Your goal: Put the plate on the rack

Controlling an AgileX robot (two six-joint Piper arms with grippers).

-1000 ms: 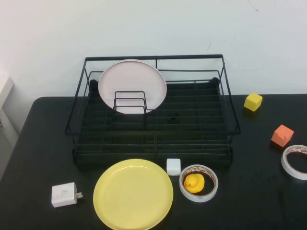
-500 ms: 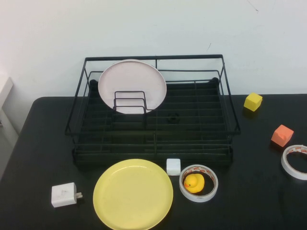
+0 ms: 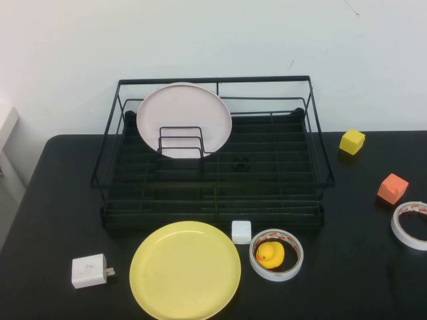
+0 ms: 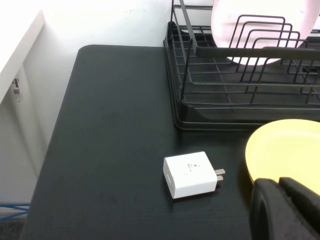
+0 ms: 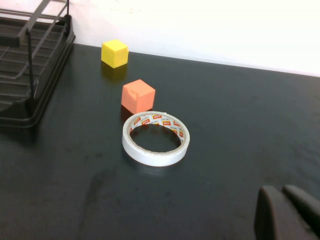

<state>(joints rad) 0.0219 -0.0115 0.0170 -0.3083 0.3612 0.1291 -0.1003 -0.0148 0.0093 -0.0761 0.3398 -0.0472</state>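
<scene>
The yellow plate (image 3: 185,270) lies flat on the black table in front of the rack (image 3: 213,180); its edge also shows in the left wrist view (image 4: 285,150). The black wire rack holds a pale pink plate (image 3: 183,117) upright in its divider loops at the back left. Neither arm shows in the high view. My left gripper (image 4: 278,184) is shut and empty, hovering just off the near left edge of the yellow plate. My right gripper (image 5: 281,191) is shut and empty over bare table at the right, near a tape roll (image 5: 156,137).
A white charger (image 3: 89,271) lies left of the yellow plate. A white cube (image 3: 241,231) and a tape roll (image 3: 276,269) ringing a yellow duck (image 3: 269,254) sit to the plate's right. A yellow cube (image 3: 351,141), an orange cube (image 3: 392,188) and another tape roll (image 3: 410,225) are at the far right.
</scene>
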